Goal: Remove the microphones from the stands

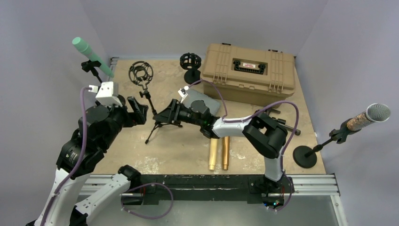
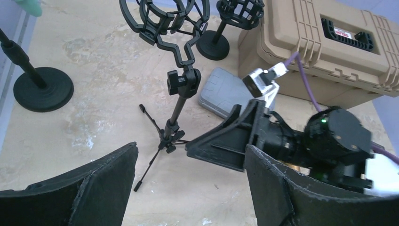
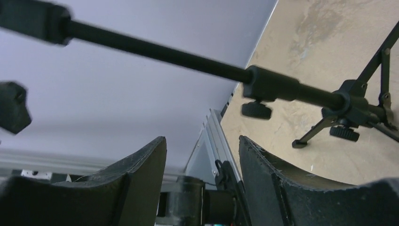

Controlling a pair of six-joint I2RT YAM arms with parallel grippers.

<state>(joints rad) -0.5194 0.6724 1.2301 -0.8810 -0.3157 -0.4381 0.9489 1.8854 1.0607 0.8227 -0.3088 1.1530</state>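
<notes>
Grey walls [image 1: 197, 19] close in on the tan table [image 1: 179, 150], where both my arms crowd one tripod [image 2: 177, 113]. My right claw [image 3: 202, 146] sits low, just right of the tripod's legs, jaws parted and empty. The pole crosses ahead of its fingers [image 3: 141, 179], not between them. My left claw [image 2: 190, 147] hovers just left of the tripod, released wide, holding nothing. The tripod's mount [image 2: 183, 59] looks empty to me. A green mic [image 1: 91, 56] is mounted well left of and behind the tripod; a silver-headed mic [image 1: 369, 117] is mounted far to the tripod's right. Which one I am meant to lift, I cannot tell. My worry is that neither claw is near a mic, and a squeeze here would catch only the pole. The tripod looks light, so a nudge from the right fingers could topple it. The two claws are also close enough across the tripod that a careless swing could knock them together.
</notes>
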